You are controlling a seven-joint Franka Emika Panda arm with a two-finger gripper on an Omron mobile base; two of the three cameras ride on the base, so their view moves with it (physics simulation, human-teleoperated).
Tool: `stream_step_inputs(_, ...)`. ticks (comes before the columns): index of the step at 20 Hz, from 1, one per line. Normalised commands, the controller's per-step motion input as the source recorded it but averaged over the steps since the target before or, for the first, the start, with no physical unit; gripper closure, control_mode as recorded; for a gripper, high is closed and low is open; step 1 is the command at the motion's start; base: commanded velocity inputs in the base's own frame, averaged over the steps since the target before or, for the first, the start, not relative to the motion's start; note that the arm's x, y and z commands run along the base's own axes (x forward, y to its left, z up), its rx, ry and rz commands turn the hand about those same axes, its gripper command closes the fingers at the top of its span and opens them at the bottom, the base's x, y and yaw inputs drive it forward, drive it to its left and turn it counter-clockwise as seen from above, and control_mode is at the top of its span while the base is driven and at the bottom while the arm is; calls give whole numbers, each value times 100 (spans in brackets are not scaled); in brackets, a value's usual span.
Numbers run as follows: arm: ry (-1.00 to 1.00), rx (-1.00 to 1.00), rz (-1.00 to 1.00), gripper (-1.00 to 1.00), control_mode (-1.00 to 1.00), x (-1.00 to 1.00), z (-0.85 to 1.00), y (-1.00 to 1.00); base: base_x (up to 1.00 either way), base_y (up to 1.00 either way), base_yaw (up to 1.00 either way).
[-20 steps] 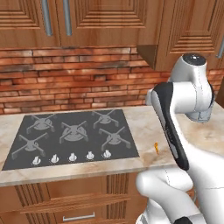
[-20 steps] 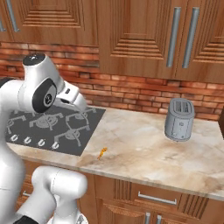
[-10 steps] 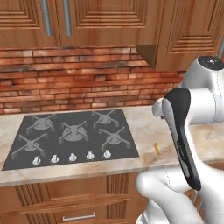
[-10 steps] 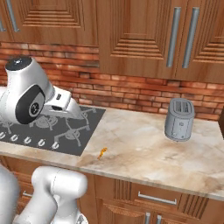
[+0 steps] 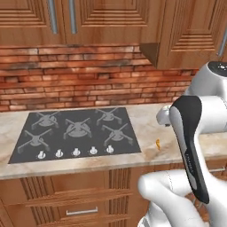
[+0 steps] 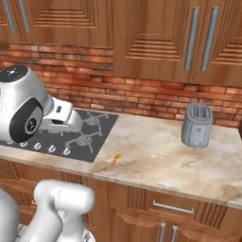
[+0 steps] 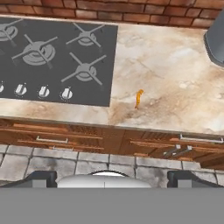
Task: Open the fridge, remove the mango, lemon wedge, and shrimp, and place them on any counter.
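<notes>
Near the counter [image 7: 175, 74] front edge, right of the cooktop [image 7: 57, 57], lies the shrimp [image 7: 138, 98]; claw [image 7: 112, 178] spread wide, holding nothing.

- A grey toaster [image 6: 198, 126] stands upright before me, near the red brick wall [image 6: 142, 97].
- Brown wall cabinets [image 6: 156, 38] hang above, with silver bar handles.

You have open counter [image 6: 156, 163] between the cooktop [image 5: 75, 133] and the toaster [image 6: 197, 125], with just the shrimp [image 7: 138, 98] lying near the front edge beside the cooktop. The raised burner grates crowd the left side, and wall cabinets [image 6: 156, 38] overhang the back.
</notes>
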Motion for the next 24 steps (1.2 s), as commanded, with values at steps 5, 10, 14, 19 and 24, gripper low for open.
stream_step_inputs(5, 0, 0, 0, -100, 100, 0, 0, 0, -95, 16, 21)
stream_step_inputs(10, 0, 0, 0, -100, 100, 0, 0, 0, -38, 51, 88)
stream_step_inputs(14, 0, 0, 0, -100, 100, 0, 0, 0, -16, 47, 100)
stream_step_inputs(19, 0, 0, 0, -100, 100, 0, 0, 0, -21, 42, 100)
stream_step_inputs(24, 0, 0, 0, -100, 100, 0, 0, 0, -12, 70, 86)
